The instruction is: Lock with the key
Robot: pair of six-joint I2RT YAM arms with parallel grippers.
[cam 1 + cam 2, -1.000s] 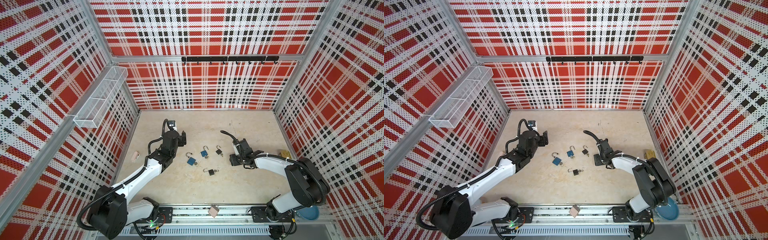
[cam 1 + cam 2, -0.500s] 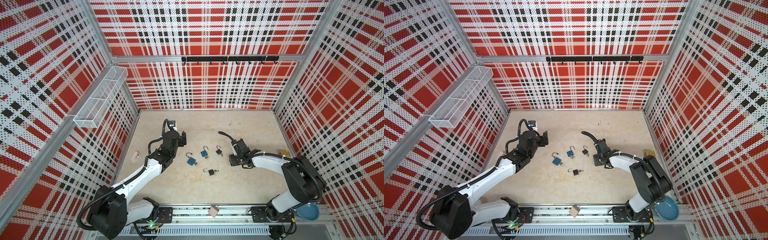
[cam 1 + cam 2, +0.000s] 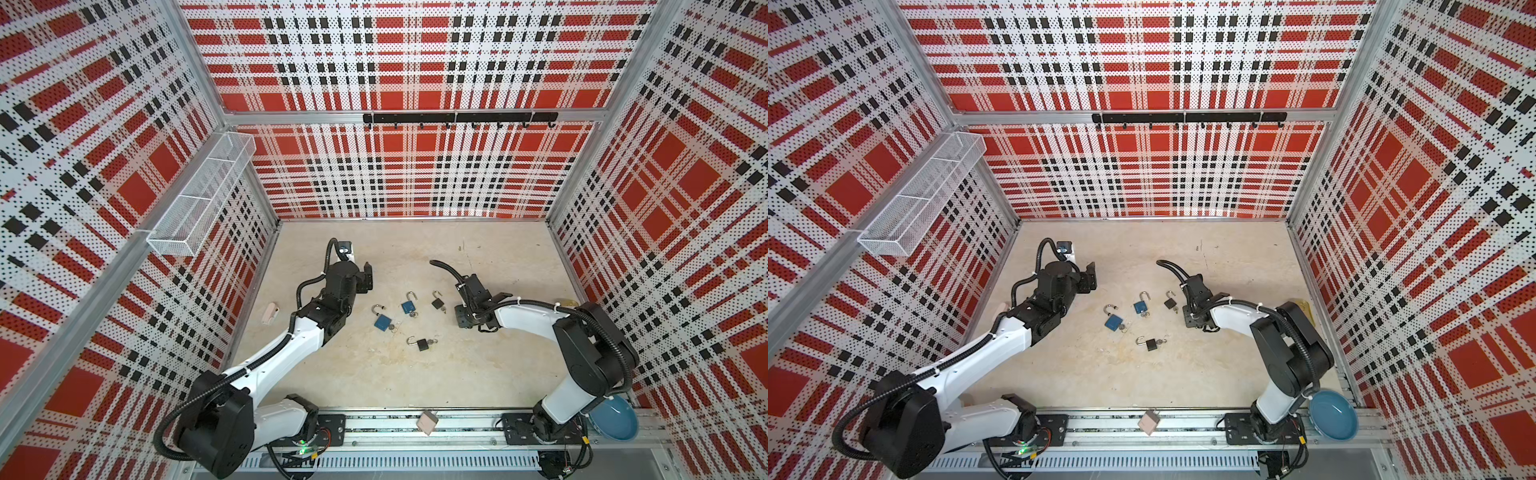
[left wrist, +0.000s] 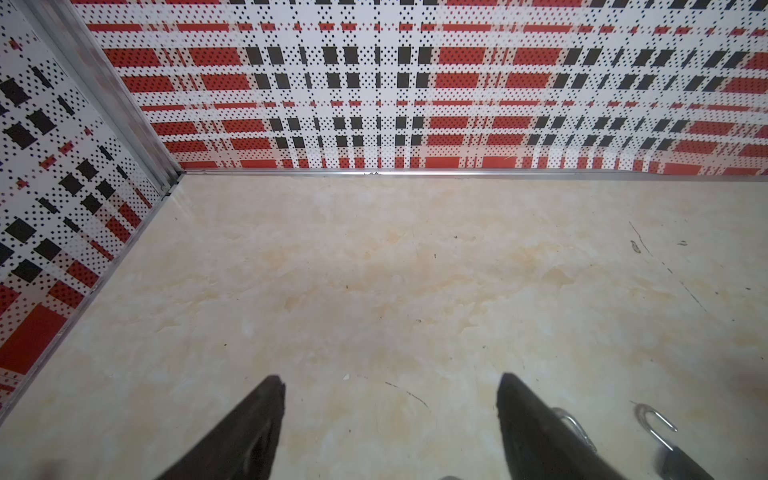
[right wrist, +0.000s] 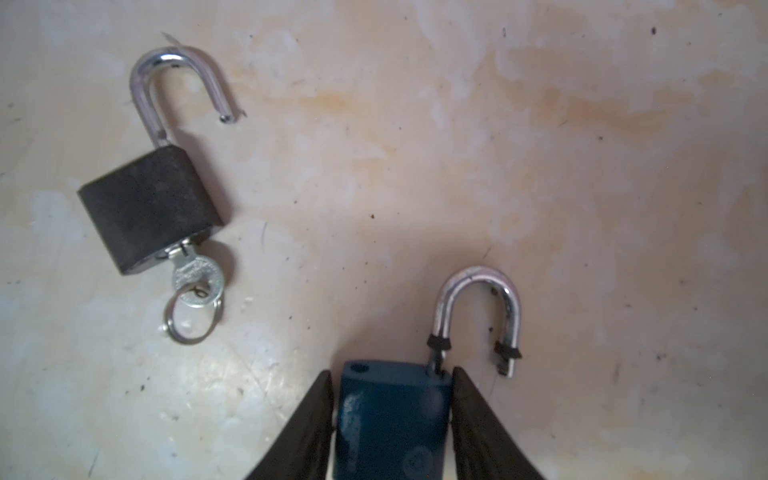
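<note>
Grasp step: our right tool is closing on the blue padlock; left tool apart. Next, we should seat its shackle.

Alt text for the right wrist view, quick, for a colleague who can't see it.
The right gripper has its two dark fingers closely flanking the body of a blue padlock whose shackle is open; firm contact cannot be confirmed. Apart from it on the beige table lies a black padlock, shackle also open, a ringed key in its keyhole.

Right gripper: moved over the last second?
Yes. In both top views the right gripper has shifted slightly left, toward the nearest black padlock, which stayed put. Its jaws flank a blue padlock.
</note>
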